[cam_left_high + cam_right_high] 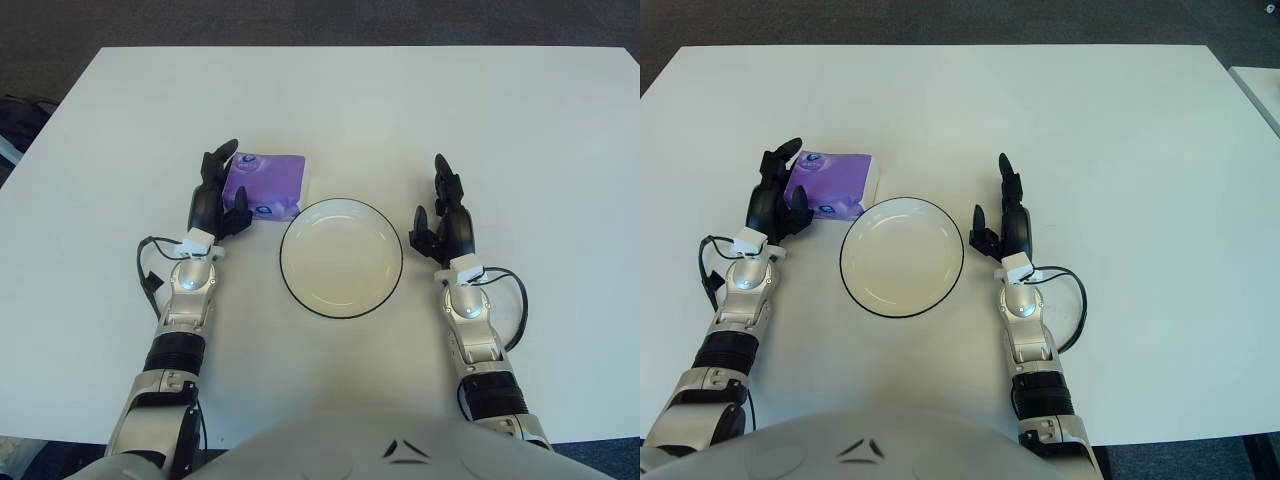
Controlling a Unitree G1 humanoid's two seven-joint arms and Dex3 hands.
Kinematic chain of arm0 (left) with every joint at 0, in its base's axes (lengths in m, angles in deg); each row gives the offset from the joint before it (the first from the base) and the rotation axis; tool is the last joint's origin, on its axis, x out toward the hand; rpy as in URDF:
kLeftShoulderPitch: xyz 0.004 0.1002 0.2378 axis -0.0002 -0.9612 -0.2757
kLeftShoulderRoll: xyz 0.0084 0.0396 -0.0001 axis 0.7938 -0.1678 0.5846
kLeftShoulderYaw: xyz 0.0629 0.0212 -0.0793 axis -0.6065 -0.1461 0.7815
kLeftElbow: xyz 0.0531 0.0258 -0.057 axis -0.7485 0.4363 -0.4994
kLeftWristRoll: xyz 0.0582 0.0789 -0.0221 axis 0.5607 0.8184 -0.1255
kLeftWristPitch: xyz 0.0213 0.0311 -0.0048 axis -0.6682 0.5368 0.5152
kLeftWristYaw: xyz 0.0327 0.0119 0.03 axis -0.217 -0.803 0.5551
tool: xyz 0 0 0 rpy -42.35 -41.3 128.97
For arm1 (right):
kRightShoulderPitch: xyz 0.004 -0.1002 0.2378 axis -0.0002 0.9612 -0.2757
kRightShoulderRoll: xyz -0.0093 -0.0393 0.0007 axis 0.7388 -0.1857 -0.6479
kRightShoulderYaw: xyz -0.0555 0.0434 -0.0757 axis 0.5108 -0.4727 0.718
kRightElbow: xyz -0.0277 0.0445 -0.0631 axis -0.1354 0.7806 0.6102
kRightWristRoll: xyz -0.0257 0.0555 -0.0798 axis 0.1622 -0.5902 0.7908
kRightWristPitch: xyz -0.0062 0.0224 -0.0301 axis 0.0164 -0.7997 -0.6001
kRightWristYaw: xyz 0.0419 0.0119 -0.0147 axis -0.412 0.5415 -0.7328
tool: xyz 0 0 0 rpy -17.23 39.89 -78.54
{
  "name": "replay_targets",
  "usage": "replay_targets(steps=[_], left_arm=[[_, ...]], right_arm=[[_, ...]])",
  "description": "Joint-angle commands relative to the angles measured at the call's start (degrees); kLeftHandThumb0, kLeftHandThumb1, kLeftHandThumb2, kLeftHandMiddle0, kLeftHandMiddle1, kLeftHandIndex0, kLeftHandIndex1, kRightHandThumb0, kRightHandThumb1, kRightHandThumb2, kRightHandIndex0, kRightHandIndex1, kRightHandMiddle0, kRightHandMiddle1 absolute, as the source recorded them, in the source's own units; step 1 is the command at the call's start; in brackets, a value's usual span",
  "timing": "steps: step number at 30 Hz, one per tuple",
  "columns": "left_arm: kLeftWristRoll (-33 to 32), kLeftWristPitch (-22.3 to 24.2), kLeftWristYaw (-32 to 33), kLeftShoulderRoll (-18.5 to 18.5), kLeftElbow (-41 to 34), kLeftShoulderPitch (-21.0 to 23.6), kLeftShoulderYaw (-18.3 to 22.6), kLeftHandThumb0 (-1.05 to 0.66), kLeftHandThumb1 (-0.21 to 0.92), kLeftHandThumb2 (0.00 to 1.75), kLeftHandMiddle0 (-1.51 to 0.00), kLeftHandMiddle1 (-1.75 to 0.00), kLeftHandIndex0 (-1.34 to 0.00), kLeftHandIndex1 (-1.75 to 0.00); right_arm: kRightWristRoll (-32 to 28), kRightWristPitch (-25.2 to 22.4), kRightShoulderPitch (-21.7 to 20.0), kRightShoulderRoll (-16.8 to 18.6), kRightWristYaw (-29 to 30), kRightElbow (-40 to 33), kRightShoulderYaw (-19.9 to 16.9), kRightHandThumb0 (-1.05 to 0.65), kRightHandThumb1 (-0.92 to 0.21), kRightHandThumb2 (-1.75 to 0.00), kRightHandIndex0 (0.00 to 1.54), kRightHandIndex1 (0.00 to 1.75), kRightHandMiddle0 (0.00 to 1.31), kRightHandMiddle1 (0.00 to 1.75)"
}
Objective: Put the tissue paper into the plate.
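A purple tissue pack (pixel 268 184) lies flat on the white table, just up and left of the plate. The plate (pixel 341 302) is white with a thin black rim and holds nothing. My left hand (pixel 220 195) hovers at the pack's left edge, fingers spread, touching or nearly touching it but not closed around it. My right hand (pixel 444 212) hovers over the table right of the plate, fingers extended and holding nothing.
The white table (pixel 400 110) stretches wide behind the plate and to the right. Dark floor shows beyond its far edge. A second table's corner (pixel 1268 95) shows at the far right. Black cables loop beside both wrists.
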Motion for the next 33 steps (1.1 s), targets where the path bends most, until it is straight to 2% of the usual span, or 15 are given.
replay_targets(steps=[1,25,29,33], left_arm=[[0.6,0.0,0.2,-3.4,5.5,-6.7,-1.6,-0.62,0.92,0.81,-0.36,-0.03,0.00,-0.77],[1.8,-0.3,1.5,-2.7,4.3,-6.9,-1.1,-0.64,0.92,0.80,-0.36,-0.03,0.00,-0.77],[7.2,-0.3,6.4,-0.9,-1.1,-8.4,-0.2,-0.65,0.92,0.81,-0.35,-0.03,0.00,-0.76],[13.0,0.0,11.8,0.1,-3.0,-8.5,0.3,-0.68,0.92,0.82,-0.35,-0.02,0.00,-0.77]], right_arm=[[-0.2,-1.0,2.3,0.0,-0.2,1.1,0.1,-0.79,-0.92,-0.90,0.05,0.00,0.00,0.14],[-0.1,-0.7,2.4,0.4,0.0,1.2,0.4,-0.79,-0.92,-0.89,0.06,0.00,0.00,0.15],[0.3,-0.8,2.3,0.5,0.2,1.4,0.5,-0.79,-0.92,-0.90,0.05,0.00,0.00,0.14],[0.5,-1.0,2.3,0.6,0.4,1.4,0.6,-0.79,-0.92,-0.90,0.05,0.00,0.00,0.14]])
